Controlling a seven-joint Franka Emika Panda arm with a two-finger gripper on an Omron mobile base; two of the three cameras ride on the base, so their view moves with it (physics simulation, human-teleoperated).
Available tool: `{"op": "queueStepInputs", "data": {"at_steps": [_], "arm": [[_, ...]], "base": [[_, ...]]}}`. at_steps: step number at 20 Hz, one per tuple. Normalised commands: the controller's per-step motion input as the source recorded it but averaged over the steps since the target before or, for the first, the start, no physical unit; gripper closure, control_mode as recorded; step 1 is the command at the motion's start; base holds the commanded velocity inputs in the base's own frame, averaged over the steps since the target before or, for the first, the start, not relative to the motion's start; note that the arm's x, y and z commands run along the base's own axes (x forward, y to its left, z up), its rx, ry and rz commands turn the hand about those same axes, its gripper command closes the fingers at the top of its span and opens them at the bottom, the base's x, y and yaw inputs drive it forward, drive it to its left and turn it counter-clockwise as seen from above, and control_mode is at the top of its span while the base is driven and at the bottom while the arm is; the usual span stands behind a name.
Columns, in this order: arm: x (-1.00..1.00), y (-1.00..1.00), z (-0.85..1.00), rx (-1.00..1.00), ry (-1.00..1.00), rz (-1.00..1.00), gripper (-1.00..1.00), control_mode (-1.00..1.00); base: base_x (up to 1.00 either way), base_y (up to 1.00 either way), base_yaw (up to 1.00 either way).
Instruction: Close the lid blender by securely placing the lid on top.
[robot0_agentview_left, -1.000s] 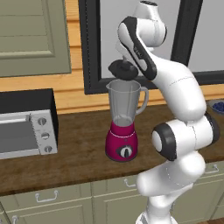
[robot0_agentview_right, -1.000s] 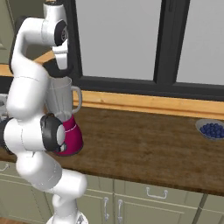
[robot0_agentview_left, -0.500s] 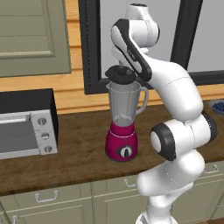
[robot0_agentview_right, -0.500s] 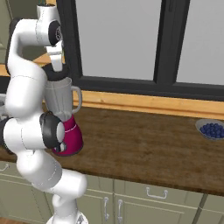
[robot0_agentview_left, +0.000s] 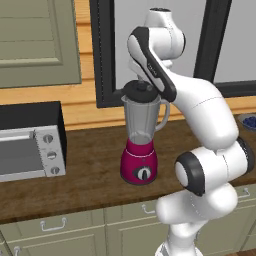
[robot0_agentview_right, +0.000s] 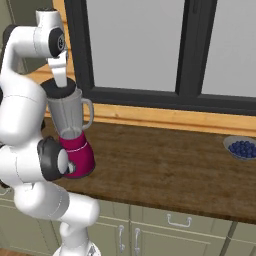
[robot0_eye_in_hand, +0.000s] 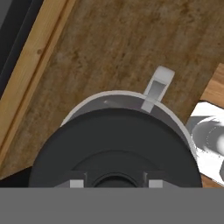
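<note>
Around the middle of the wooden worktop's depth stands the blender (robot0_agentview_left: 141, 145), magenta base down, clear jar upright with its handle turned toward the right end; the black lid (robot0_agentview_left: 140, 92) lies on the jar's rim, level in both base views; from above, the lid (robot0_eye_in_hand: 116, 148) covers nearly all the mouth, a sliver of grey rim showing on the handle side. Directly over the lid the hand (robot0_eye_in_hand: 114, 183) points straight down; its two fingertips (robot0_eye_in_hand: 77, 183) stand either side of the raised centre knob, close to it; whether they press the knob cannot be told. Toward the left end of the worktop sits a silver toaster oven (robot0_agentview_left: 31, 146), well apart from the blender; a bowl of blueberries (robot0_agentview_right: 242, 148) rests near the right end, by the back edge.
</note>
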Motion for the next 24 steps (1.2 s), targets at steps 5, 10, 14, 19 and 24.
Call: {"op": "queueStepInputs", "data": {"at_steps": [5,10,14,19,24], "arm": [[0.01,0.00,-0.02,0.00,0.00,0.00,1.00,-1.00],[0.02,0.00,0.00,-0.03,0.00,0.00,1.00,-1.00],[0.04,0.00,0.00,0.00,0.00,0.00,1.00,-1.00],[0.09,0.00,0.00,0.00,0.00,0.00,1.00,-1.00],[0.10,-0.01,0.00,0.00,0.00,-0.02,1.00,-1.00]], "base": [[0.00,0.00,0.00],[0.00,0.00,0.00],[0.00,0.00,0.00],[0.00,0.00,0.00],[0.00,0.00,0.00]]}}
